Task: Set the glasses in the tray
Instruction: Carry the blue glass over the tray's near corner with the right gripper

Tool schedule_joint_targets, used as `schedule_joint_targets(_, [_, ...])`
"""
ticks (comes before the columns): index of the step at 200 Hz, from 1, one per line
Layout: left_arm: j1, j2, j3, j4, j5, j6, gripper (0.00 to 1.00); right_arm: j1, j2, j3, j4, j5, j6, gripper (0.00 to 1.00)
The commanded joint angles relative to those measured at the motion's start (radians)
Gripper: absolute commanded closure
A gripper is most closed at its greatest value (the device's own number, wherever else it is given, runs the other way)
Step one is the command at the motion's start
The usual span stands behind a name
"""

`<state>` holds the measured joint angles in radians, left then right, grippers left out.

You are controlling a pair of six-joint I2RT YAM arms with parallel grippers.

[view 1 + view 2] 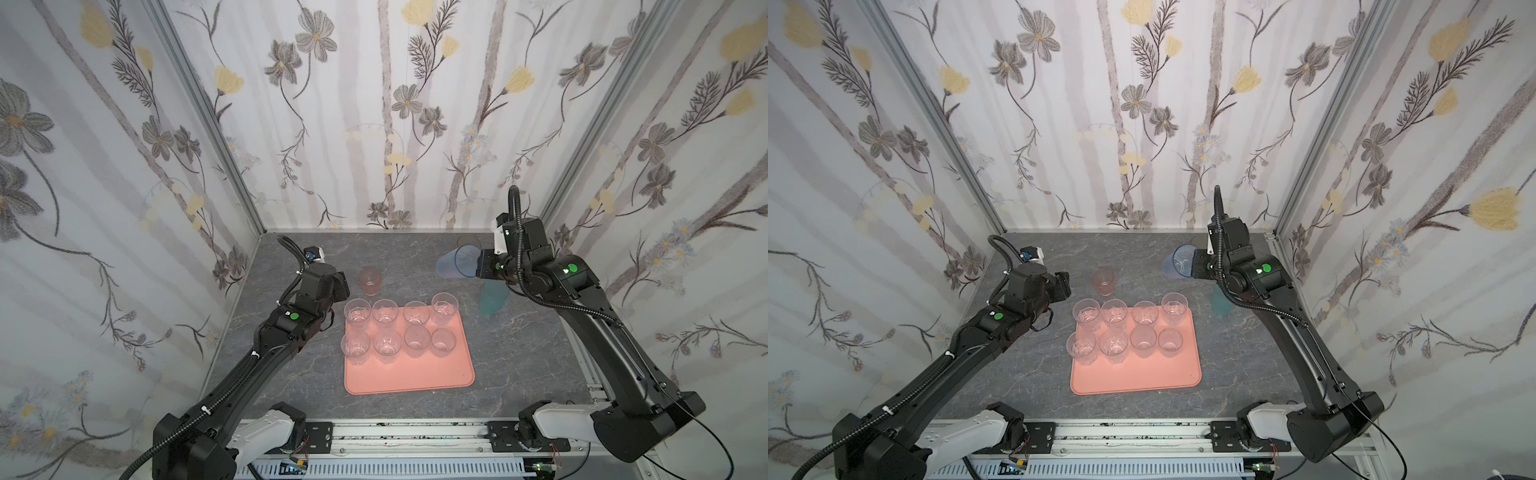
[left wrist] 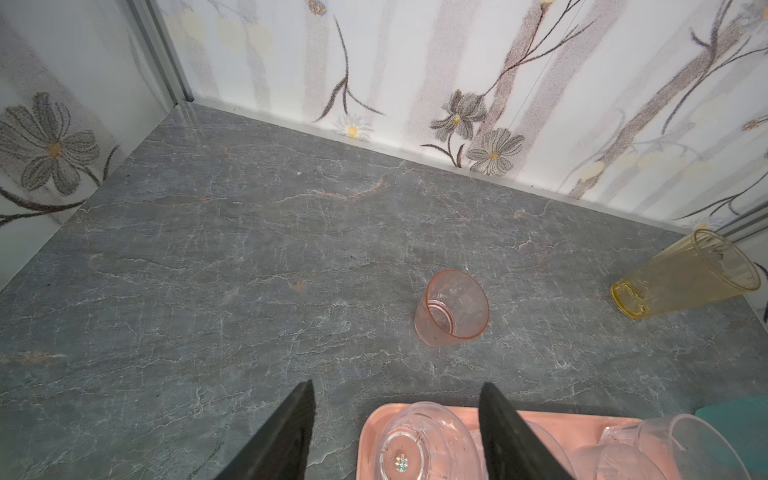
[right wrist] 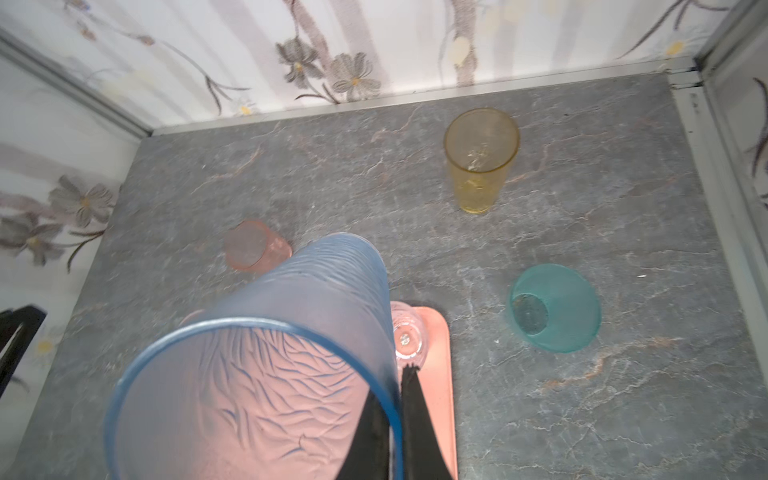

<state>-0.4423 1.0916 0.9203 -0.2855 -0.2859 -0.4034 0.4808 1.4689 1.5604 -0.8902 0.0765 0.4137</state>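
Clock directions are read in a top view from the tray's middle, with twelve at the back wall. The right hand (image 3: 400, 374) is closed on the rim of the tall blue translucent ribbed tumbler (image 1: 457, 262), one finger inside the wall and one outside. The tumbler hangs tilted at one o'clock and appears clear of the grey marbled worktop (image 1: 519, 353).

The left hand (image 2: 395, 384) is open and empty at ten o'clock. The short pink tumbler (image 1: 370, 280) stands upright ahead of it at eleven o'clock. Eight small clear tumblers (image 1: 417, 337) stand in two rows of four on the far half of the flat salmon-pink tray (image 1: 409, 374), leaving the six o'clock half bare. The teal tumbler (image 1: 493, 300) stands just off the tray at two o'clock. The amber-yellow tumbler (image 3: 482, 160) is farther back, near one o'clock.

The tumblers look light, stiff, thin-walled and slick. Held by a pinch at the rim, a tall one may well swing, so a pinch across the wall just under the rim seems the best hold.
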Motion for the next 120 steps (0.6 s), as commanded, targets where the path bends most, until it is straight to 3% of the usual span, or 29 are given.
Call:
schedule_joint_targets(1, [0.002, -0.009, 0.013, 0.005, -0.018, -0.012, 0.35, 0.081, -0.004, 0.008, -0.007, -0.081, 0.002, 1.0])
schedule_joint_targets(36, [0.041, -0.011, 0.012, -0.05, -0.027, -0.009, 0.34, 0.25, 0.002, -0.005, 0.022, -0.188, 0.014, 1.0])
schedule_joint_targets(88, [0.169, -0.035, -0.01, -0.069, 0.016, 0.023, 0.34, 0.499, 0.088, -0.038, 0.021, -0.249, -0.058, 1.0])
schedule_joint_targets(120, [0.192, -0.041, -0.026, -0.069, 0.047, 0.015, 0.34, 0.594, 0.173, -0.06, 0.012, -0.256, -0.09, 1.0])
